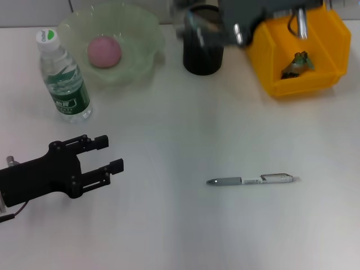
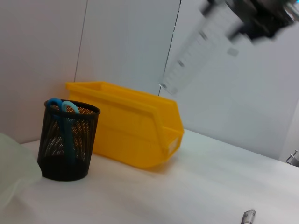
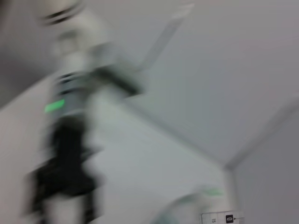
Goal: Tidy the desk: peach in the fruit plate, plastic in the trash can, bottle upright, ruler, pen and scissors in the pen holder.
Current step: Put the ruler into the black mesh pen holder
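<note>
The desk (image 1: 185, 124) carries the trash can (image 1: 298, 50) just right of the pen holder (image 1: 202, 53). Above the holder the right gripper (image 2: 254, 21) pinches the ruler (image 2: 196, 51). The left gripper (image 1: 104, 154) hovers wide open, well left of the pen (image 1: 251, 180).

left gripper (image 1: 109, 153) low at near left, jaws apart, right gripper (image 1: 225, 25) raised far back

right pincer (image 1: 202, 25) motion-blurred over pen holder (image 1: 202, 53), ruler (image 2: 196, 51) smeared, pen (image 2: 247, 217) cut off
</note>
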{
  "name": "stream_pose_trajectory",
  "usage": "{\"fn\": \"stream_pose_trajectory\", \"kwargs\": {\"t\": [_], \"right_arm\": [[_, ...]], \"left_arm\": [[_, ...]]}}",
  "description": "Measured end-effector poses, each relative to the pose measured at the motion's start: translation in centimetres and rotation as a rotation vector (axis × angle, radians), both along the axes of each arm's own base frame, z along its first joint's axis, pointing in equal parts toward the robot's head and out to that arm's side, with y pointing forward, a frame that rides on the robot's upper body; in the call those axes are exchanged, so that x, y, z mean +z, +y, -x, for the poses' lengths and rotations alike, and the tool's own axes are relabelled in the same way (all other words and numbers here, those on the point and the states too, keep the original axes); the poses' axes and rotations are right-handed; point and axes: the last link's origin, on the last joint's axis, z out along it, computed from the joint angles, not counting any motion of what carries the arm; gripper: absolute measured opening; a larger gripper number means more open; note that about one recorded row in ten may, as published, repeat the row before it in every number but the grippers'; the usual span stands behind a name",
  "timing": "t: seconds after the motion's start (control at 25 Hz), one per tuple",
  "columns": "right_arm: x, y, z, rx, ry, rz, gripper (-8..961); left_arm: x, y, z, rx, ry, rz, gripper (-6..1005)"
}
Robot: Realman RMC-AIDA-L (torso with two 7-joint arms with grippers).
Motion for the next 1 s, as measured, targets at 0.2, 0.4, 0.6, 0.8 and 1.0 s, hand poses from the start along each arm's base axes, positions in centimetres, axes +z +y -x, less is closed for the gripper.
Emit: {"fn": "stream_pose_trajectory", "kwargs": {"t": [0.2,0.4,0.6,0.8,1.0], "right_arm": [[1.1,2.4,-0.5,-0.275,0.267,-0.083,387],[1.2,5.2,-1.9,-0.512,0.439,-0.151,388],[0.9,7.0,-2.7,-0.664,0.526,-0.177,388],[0.5,8.1,-3.1,-0.754,0.576,-0.191,388],[-0.6,9.4,-3.6,-0.847,0.585,-0.208,388]], "left_arm": [[-0.3,-0.1,-0.4,-0.02,-0.006,0.017,667],[-0.6,-0.4,-0.7,-0.044,-0.009,0.04,667],[-1.0,-0.8,-1.0,-0.072,-0.017,0.043,667],[-1.3,-1.0,-1.1,-0.083,-0.019,0.052,667],[-1.5,-1.1,-1.3,-0.099,-0.013,0.061,667]]}}
